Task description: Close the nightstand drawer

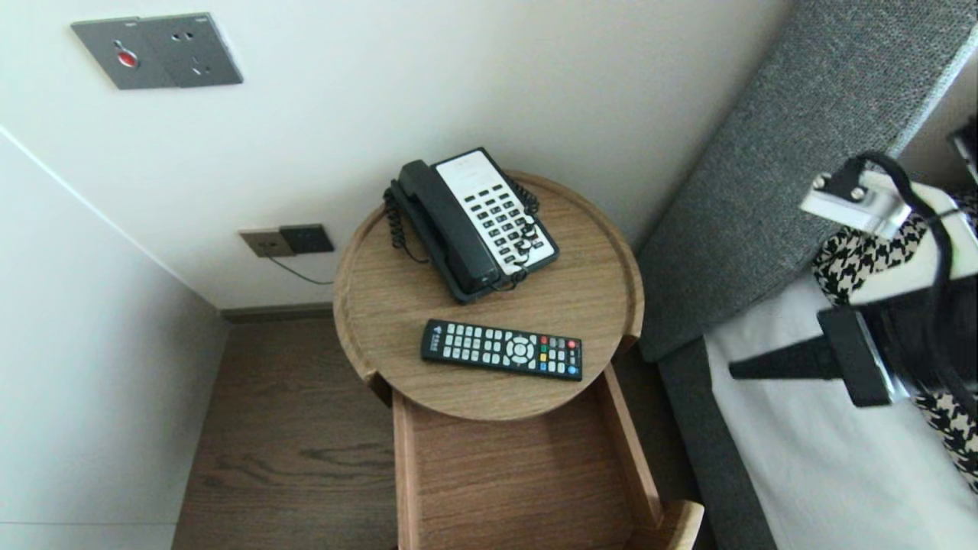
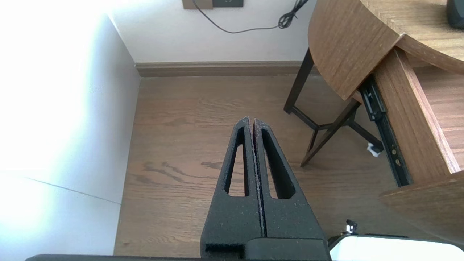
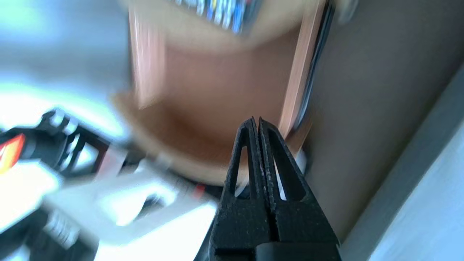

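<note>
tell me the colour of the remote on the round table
Black remote with mostly white buttons; clearest in head view.

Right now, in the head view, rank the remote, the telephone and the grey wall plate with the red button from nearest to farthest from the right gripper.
From the right gripper, over the bed:
1. Remote, front of the round table.
2. Telephone, back of the table.
3. Grey wall plate, high on the wall, far left.

The counter point(image 1: 588, 290) is matt, grained wood. The remote point(image 1: 501, 349) and phone point(image 1: 474, 221) are smooth plastic. The headboard point(image 1: 772, 153) is coarse grey woven cloth; the left hand point(image 2: 251, 123) and right hand point(image 3: 255, 123) look grainy, matt black
</note>
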{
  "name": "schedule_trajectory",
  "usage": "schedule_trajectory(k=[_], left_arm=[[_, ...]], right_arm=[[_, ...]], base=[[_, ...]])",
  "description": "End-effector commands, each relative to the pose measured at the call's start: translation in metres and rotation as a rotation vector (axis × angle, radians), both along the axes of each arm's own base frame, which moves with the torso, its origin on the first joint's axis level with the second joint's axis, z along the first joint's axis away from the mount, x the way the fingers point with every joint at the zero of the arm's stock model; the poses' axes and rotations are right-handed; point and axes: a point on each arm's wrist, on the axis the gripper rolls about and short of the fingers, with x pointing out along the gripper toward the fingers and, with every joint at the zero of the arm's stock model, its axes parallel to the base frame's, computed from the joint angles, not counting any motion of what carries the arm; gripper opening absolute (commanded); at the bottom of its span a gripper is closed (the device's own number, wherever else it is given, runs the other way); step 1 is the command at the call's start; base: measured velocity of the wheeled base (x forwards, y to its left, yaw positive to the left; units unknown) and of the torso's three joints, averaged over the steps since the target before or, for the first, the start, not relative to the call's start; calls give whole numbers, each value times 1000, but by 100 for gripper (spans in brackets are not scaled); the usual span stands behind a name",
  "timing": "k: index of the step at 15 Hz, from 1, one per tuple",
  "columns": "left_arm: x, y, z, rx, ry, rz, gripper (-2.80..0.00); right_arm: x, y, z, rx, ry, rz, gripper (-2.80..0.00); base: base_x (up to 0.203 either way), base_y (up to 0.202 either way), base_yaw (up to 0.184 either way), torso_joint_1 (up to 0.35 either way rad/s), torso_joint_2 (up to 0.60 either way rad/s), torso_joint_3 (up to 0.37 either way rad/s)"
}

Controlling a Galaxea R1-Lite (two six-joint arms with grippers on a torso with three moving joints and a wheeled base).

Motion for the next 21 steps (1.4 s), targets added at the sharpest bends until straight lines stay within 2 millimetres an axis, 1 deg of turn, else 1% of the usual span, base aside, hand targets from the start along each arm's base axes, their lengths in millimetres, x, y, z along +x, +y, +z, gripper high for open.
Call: schedule_trajectory(k=[1, 3, 5, 9, 14, 16, 19, 21], left_arm=[[0, 0, 0, -1, -1, 1, -280], [0, 0, 0, -1, -3, 1, -280], [0, 0, 0, -1, -1, 1, -280], [0, 0, 0, -1, 0, 1, -280], [0, 0, 0, -1, -3, 1, -280], [0, 0, 0, -1, -2, 1, -280], [0, 0, 0, -1, -3, 1, -280], [0, 0, 0, -1, -1, 1, -280]], right_arm=[[-38, -19, -22, 0, 46, 5, -280], [-51, -27, -44, -42, 151, -3, -280], [-59, -31, -60, -113, 299, -6, -280], [-57, -30, -94, -196, 445, -9, -280], [-50, -22, -117, -272, 540, 57, -280], [-44, -11, -125, -298, 531, 109, -280], [-30, 1, -137, -332, 508, 116, -280], [-25, 12, -143, -369, 497, 146, -280]], base=[[0, 0, 0, 0, 0, 0], [0, 0, 0, 0, 0, 0], [0, 0, 0, 0, 0, 0], [0, 0, 0, 0, 0, 0], [0, 0, 0, 0, 0, 0], [0, 0, 0, 0, 0, 0], [0, 0, 0, 0, 0, 0], [0, 0, 0, 0, 0, 0]])
